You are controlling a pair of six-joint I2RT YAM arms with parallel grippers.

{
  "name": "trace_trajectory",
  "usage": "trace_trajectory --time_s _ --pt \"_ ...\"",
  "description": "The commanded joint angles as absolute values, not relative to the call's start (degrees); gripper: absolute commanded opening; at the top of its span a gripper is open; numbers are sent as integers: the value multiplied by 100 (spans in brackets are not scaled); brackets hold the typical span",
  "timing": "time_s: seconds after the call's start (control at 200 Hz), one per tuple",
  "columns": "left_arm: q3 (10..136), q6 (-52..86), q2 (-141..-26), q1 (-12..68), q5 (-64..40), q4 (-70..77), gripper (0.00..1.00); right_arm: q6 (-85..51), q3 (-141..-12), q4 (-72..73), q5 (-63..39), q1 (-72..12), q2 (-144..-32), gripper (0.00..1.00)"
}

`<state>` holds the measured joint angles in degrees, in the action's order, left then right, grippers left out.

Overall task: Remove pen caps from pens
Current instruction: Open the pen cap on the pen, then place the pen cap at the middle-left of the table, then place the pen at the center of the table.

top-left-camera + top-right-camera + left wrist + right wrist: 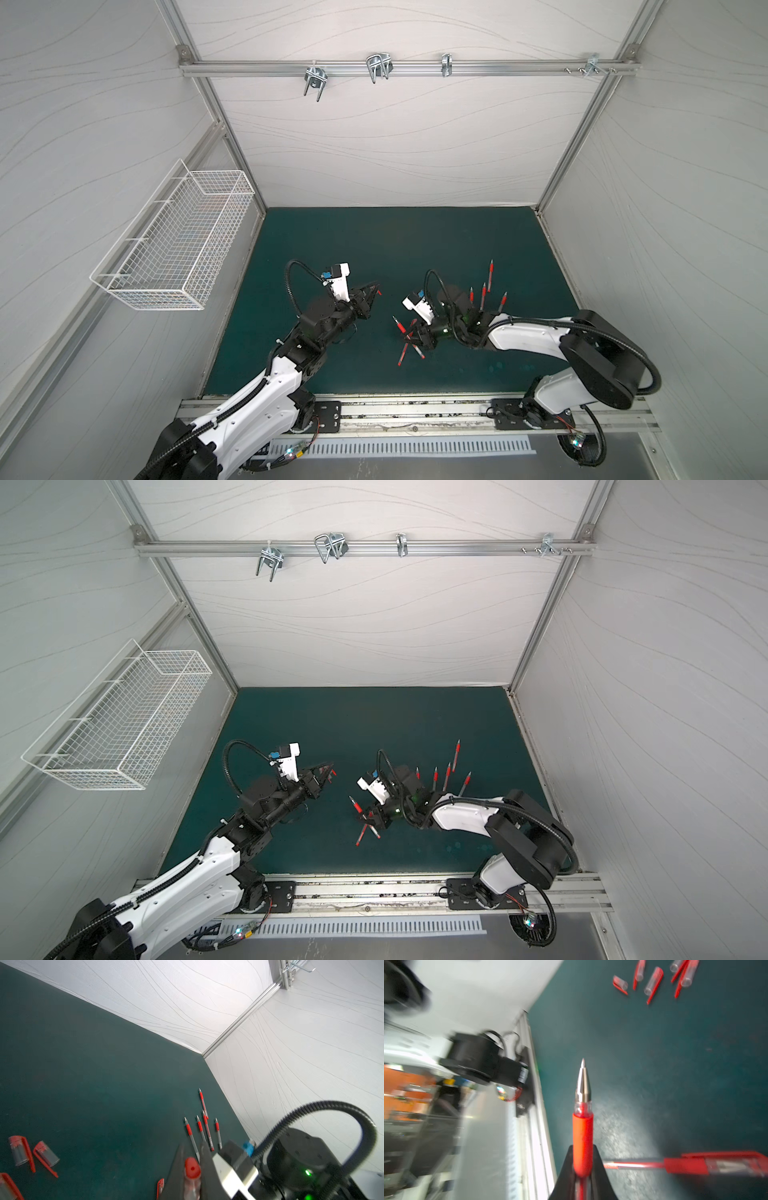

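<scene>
**Cap off, both parts held**

Top views: left gripper (376,289), right gripper (410,336) apart above mat (374,241).
Left wrist: jaws pinched a red cap (192,1169); bare pens (188,1129) lay beyond.
Right wrist: jaws clamped an uncapped pen (582,1126), one capped pen (685,1164) beside.
Should release cap low among loose caps (654,980).

Even, diffuse white light is filling the enclosure in both top views, leaving only faint shadows; in the right wrist view motion blur is smearing the background and pale glare is washing the dark green counter (623,1136); in the left wrist view the close red-topped clear pen cap (192,1169) is looking soft.
</scene>
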<state>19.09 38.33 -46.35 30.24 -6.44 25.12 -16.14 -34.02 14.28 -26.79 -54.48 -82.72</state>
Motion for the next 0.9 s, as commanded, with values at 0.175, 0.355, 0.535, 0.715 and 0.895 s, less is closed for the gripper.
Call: trace_trajectory --time_s 0.175,0.355,0.535,0.715,0.895 --pt "2304 3766 -4564 2936 289 1777 0 -1110 -3616 378 39 -6082 -7587 0" --pt "2522 3734 -4830 2936 769 1184 0 -1216 -3547 427 458 -6082 -7342 0" --pt "3033 3734 -5395 2936 1321 281 0 -1568 -3482 272 1068 -5822 -7067 0" --pt "3315 3605 -5956 2936 1873 -73 0 -1930 -3393 18 1193 -5144 -6798 0" --pt "3291 3597 -6176 2547 2232 -189 0 -2043 -3282 -75 1148 -4537 -6717 0"
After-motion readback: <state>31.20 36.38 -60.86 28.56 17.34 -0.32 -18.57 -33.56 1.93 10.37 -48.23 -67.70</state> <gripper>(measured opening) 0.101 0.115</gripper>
